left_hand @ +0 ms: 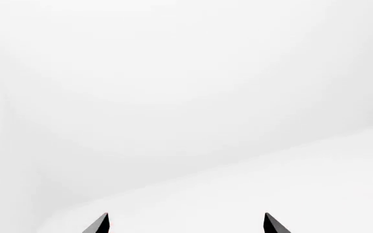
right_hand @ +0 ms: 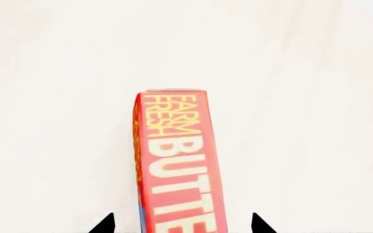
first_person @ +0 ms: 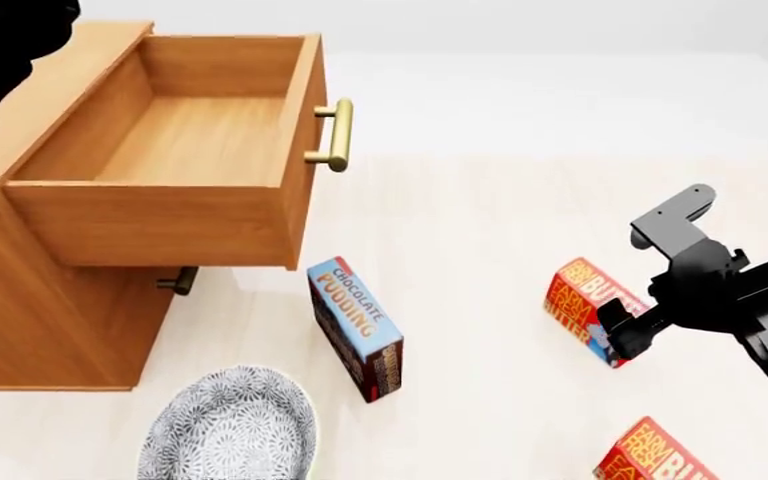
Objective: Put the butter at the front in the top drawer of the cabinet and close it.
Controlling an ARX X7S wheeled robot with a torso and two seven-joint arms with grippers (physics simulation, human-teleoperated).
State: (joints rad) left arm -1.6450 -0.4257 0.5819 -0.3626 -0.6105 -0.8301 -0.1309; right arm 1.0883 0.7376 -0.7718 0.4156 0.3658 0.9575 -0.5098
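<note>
2 butter cartons lie on the floor; the butter [first_person: 579,294] I want sits under my right gripper [right_hand: 181,224], whose fingers are spread wide to either side of it, not yet clamped. I'd lower squarely before closing. The top drawer [first_person: 171,150] stands open. I count 1 pudding box [first_person: 355,325], 1 bowl [first_person: 231,435], 1 cabinet [first_person: 37,300]. My left gripper [left_hand: 185,224] is open and empty.

The cabinet [first_person: 37,300] is matt light wood, its handle [first_person: 337,135] polished brass; the butter [right_hand: 180,160] carton looks like smooth printed card.
</note>
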